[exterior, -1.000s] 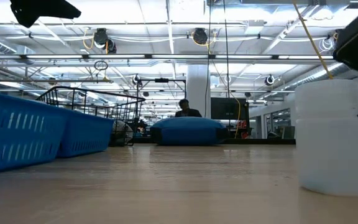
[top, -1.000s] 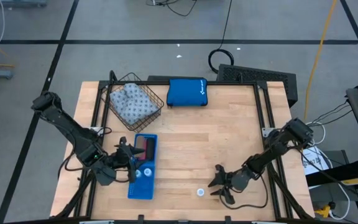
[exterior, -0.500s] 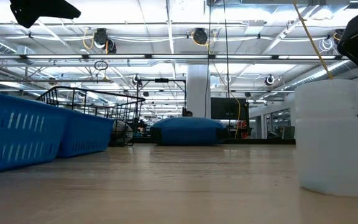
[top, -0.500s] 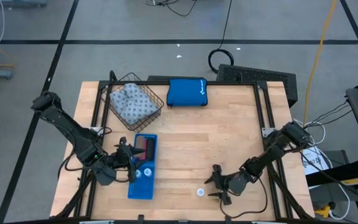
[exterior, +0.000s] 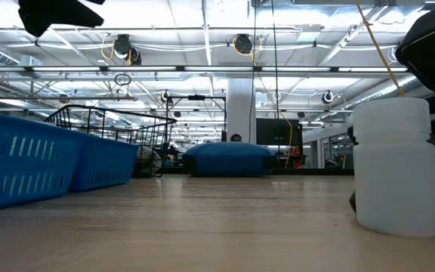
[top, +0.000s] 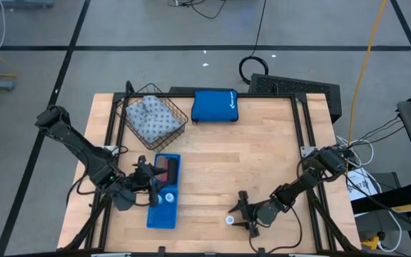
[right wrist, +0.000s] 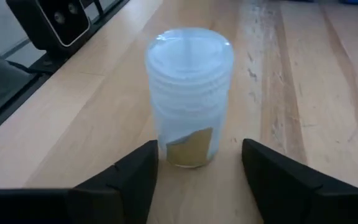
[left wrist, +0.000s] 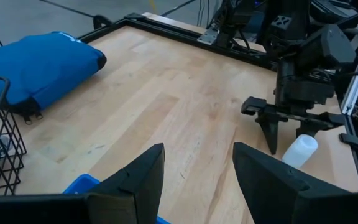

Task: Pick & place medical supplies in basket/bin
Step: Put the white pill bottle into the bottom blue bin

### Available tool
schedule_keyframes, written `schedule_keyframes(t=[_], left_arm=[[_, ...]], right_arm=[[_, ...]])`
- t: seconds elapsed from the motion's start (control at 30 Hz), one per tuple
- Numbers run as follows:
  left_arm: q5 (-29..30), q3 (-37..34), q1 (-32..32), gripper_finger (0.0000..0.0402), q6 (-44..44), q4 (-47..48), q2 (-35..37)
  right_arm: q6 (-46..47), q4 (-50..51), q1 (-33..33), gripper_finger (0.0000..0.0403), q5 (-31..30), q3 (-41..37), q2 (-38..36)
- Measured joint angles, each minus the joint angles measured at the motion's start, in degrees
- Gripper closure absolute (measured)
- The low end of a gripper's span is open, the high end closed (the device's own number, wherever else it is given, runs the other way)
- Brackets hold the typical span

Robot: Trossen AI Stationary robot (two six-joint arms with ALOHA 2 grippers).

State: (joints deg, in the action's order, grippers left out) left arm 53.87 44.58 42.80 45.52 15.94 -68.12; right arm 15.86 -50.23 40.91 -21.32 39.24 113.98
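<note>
High view: right gripper (top: 235, 214) low near the table's front edge, fingers spread on either side of a small white container (top: 230, 220), not clamped on it. Left gripper (top: 150, 187) hovers over the blue tray (top: 153, 218), fingers parted, nothing in them. Tray holds a pink roll (top: 160, 173), a black roll (top: 171, 169) and white discs (top: 167, 198). Wire basket (top: 180, 116) at the back left holds the patterned fabric pack (top: 150, 118); blue zip pouch (top: 215, 105) just beside it.

Low view: white container upright on the wood, close at right; tray and basket at left.

Left wrist view: own fingers (left wrist: 140, 176) apart, empty; the other gripper stands over the container.

Right wrist view: container stands between the spread fingers (right wrist: 135, 169), gaps on both sides.
</note>
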Motion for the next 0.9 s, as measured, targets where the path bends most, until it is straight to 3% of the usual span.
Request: schedule_keyframes(t=[0.3, 0.67, 0.9], left_arm=[[-2.9, 0.0, -1.9, 0.0201, 0.0, -0.1, 0.0], [-3.4, 0.0, -2.8, 0.0201, -0.2, -0.1, 0.0], [-3.4, 0.0, -2.8, 0.0201, -0.2, -0.2, 0.0]], right_arm=[[-0.1, -1.6, -0.4, 0.0223, 2.2, 0.6, 0.1], [0.4, -1.3, -1.8, 0.0174, 2.2, 0.7, 0.1], [-0.7, -1.8, -1.9, 0.0196, 2.2, 0.7, 0.0]])
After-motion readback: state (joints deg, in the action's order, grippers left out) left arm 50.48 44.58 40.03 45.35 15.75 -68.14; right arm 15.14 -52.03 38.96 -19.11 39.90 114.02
